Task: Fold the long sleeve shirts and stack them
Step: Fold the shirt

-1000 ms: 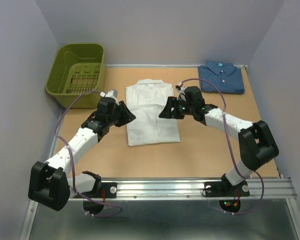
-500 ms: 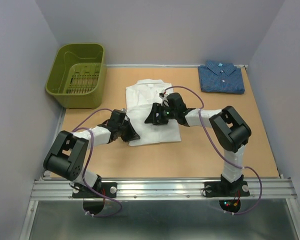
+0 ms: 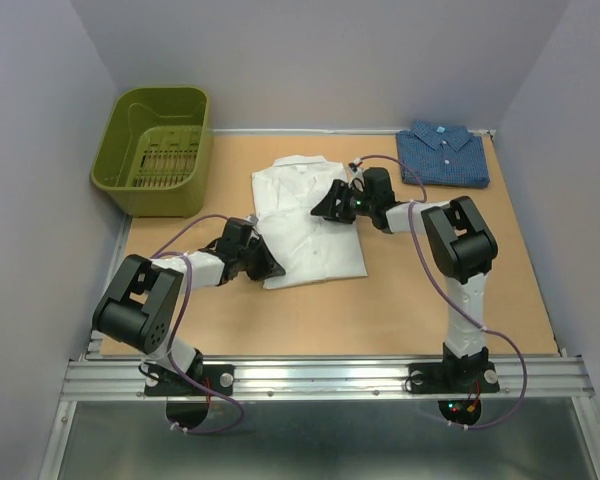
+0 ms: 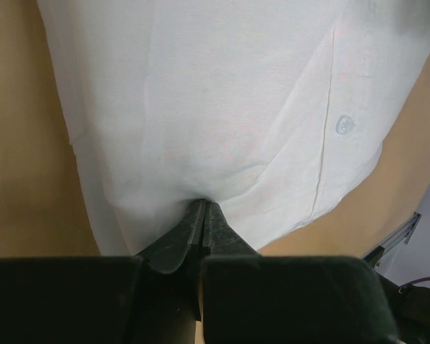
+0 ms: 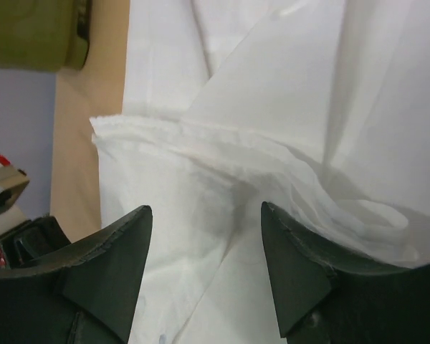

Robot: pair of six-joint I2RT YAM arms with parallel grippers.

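Observation:
The white long sleeve shirt (image 3: pixel 315 225) lies partly folded mid-table, collar toward the back. My left gripper (image 3: pixel 271 267) is at its lower left edge; in the left wrist view the jaws (image 4: pixel 203 206) are shut, with the white cloth (image 4: pixel 222 93) puckered at their tip. My right gripper (image 3: pixel 325 208) hovers low over the shirt's upper right part. In the right wrist view it (image 5: pixel 204 215) stands open, with folded layers of white cloth (image 5: pixel 272 107) between and beyond its fingers. The dark blue shirt (image 3: pixel 443 156) lies folded at the back right corner.
A green plastic basket (image 3: pixel 156 145) stands at the back left, and its corner (image 5: pixel 36 32) shows in the right wrist view. Grey walls close the table on three sides. A metal rail (image 3: pixel 330 375) runs along the near edge.
The left gripper dropped to the shirt's lower left edge and shut on the cloth. The right gripper swung in over the shirt, then drew back toward its upper right. The shirt's bottom edge shifted slightly right.

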